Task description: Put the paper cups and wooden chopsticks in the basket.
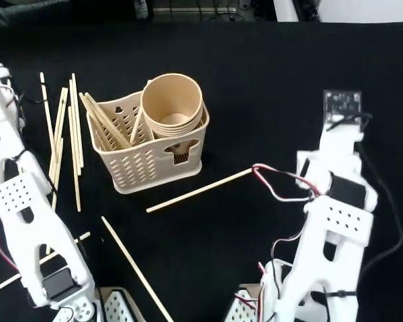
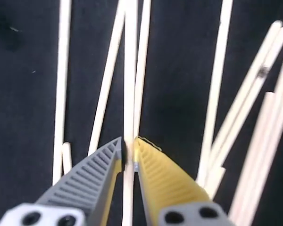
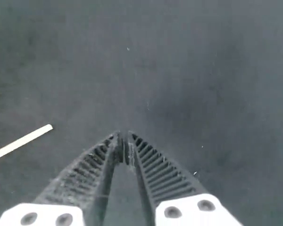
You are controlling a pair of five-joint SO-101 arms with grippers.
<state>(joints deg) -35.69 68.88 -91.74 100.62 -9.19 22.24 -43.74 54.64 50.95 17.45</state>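
Basket (image 1: 144, 164), one; cup stack (image 1: 172, 100), one; gripped chopstick (image 2: 129, 70), one.

A beige perforated plastic basket (image 1: 144, 164) stands left of centre on the black cloth tabletop (image 1: 275, 74), with stacked tan paper cups (image 1: 172, 102) and thin wooden chopsticks (image 1: 104, 119) in it. Loose wooden chopsticks (image 1: 74, 134) lie toward the left edge, one between the jaws of the left tool (image 2: 129, 151).

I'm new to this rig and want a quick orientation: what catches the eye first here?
A beige basket stands mid-table, holding stacked paper cups and several chopsticks. Loose chopsticks lie scattered on the black cloth beside and in front of it. The left gripper has its jaws closed on one chopstick.
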